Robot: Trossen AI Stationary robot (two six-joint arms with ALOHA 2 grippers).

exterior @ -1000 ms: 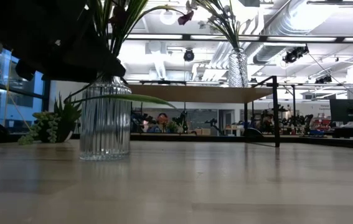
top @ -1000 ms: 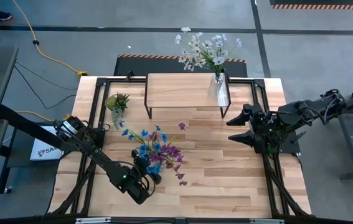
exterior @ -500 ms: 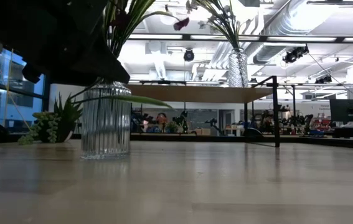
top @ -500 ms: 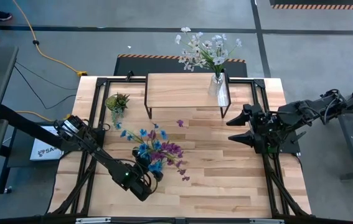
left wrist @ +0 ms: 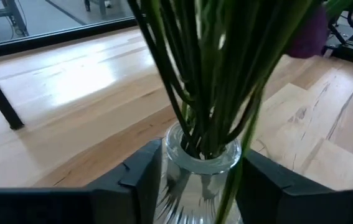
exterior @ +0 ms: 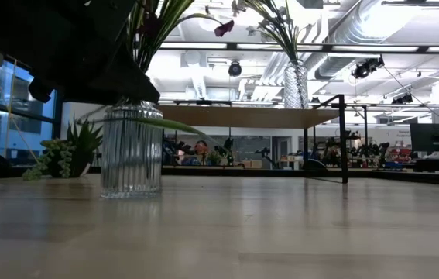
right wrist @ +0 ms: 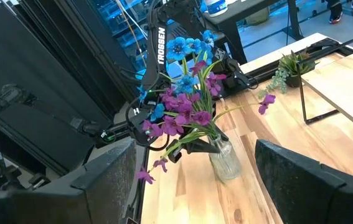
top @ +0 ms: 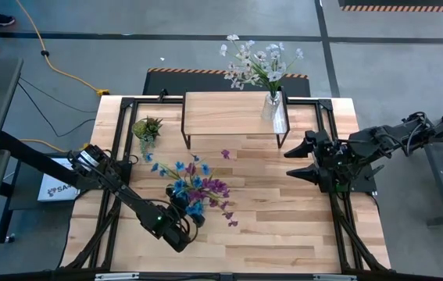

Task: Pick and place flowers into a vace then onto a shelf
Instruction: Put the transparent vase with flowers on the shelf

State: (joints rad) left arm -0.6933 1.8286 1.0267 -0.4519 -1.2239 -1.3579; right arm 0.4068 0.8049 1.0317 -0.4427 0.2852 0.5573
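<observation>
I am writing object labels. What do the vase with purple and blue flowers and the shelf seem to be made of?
Vase: clear ribbed glass, or possibly clear plastic; the room shows through its fluted wall.
Flowers: probably artificial, fabric or plastic; the blue and purple are very vivid, on thin green stems.
Shelf: light wood plank top, matte, on thin black legs that look like metal.

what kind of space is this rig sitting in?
Probably an open lab or workshop: grey concrete floor, exposed ceiling ducts, and rows of cluttered benches beyond the wood table.

left gripper (left wrist: pixel 198 180) low over the table; right gripper (top: pixel 299 160) waits spread wide.
</observation>
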